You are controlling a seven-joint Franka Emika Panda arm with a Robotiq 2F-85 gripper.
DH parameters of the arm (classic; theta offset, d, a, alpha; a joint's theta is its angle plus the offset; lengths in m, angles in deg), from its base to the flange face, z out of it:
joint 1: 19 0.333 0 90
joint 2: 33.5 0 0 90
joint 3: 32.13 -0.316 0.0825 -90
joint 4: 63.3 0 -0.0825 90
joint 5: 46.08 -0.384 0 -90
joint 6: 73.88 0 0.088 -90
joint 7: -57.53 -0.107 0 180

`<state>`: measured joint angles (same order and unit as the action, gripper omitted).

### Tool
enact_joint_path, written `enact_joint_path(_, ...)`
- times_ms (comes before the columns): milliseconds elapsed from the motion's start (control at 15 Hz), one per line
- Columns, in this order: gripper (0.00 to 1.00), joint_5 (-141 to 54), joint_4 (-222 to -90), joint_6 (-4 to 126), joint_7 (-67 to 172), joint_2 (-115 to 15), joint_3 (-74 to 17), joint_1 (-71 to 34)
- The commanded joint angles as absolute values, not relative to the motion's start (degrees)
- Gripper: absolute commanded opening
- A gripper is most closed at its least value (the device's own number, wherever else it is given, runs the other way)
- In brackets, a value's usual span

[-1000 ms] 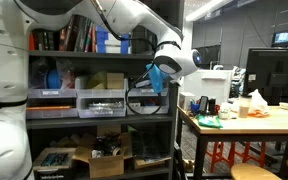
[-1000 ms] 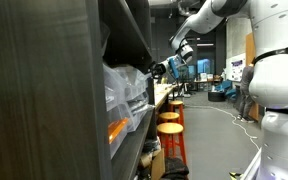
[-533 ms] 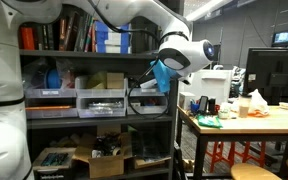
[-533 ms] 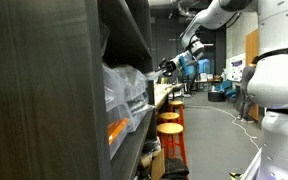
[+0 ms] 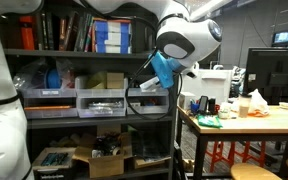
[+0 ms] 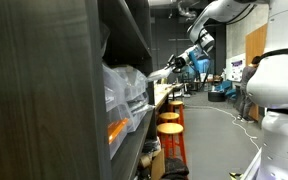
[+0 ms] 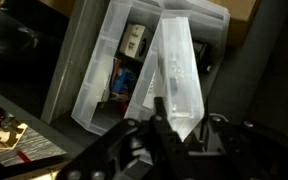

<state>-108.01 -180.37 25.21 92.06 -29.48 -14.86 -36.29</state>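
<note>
Wrist view: gripper, jaws clamped on clear plastic box, held above open bin. We note it rising away from shelf over the last second; box is out of the bin.

White arm enters from upper frame, bent toward dark shelf unit. Gripper, blue-clad, at front of middle shelf, jaws closed, near clear drawers. Books and blue boxes on top shelf. Cardboard boxes at bottom. Wooden table beside unit, apart from gripper.
</note>
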Motion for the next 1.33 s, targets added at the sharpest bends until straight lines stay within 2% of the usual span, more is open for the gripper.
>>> enact_joint_path(0,0.07,-102.01,-184.31,24.46,90.06,-22.81,-14.26,-36.86)
enact_joint_path(467,0.07,-90.61,-187.43,23.49,85.58,-15.83,-12.76,-37.5)
enact_joint_path(1267,0.07,-89.67,-178.3,3.33,86.41,-14.29,-4.28,-38.14)
